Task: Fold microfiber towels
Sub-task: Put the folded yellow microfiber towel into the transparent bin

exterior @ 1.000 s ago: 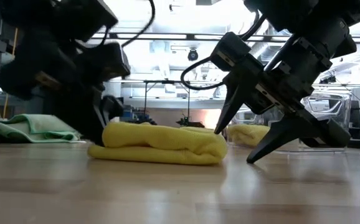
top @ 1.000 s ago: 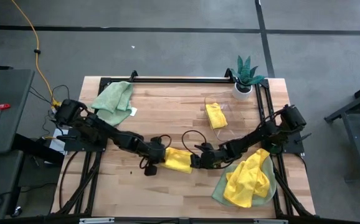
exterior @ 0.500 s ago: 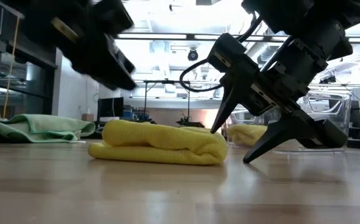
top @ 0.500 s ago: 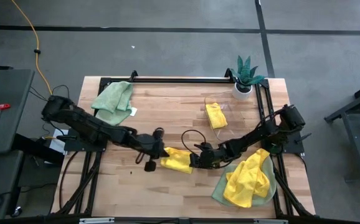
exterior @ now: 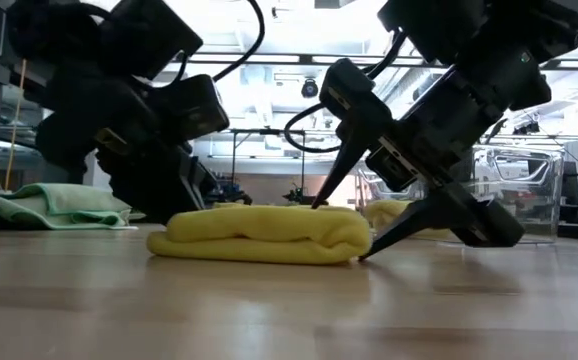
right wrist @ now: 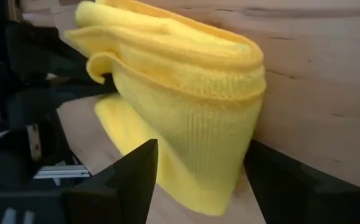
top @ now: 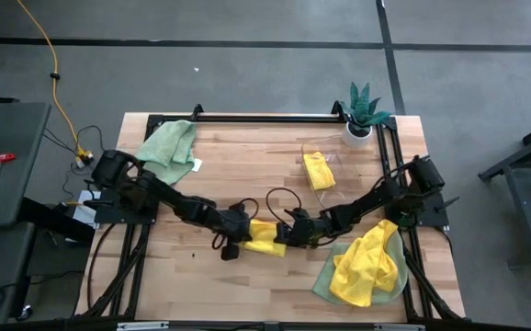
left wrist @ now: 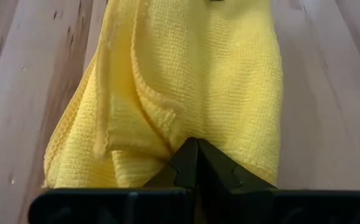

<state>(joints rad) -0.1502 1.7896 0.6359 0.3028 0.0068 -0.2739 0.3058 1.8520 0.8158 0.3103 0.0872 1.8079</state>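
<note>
Near the front middle of the tabletop: folded yellow towel, lying flat between both hands. Left hand pressed shut against one end; right hand spread wide, fingers straddling the other end, not yet clamped. Probably light, soft, floppy, likely to slump or unfold if lifted by one layer. Best pinched through all layers at the thick folded edge.

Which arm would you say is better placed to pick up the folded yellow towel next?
Likely the right: its gripper stands open, straddling the towel's end. The left gripper is shut, pressing the other end.
</note>
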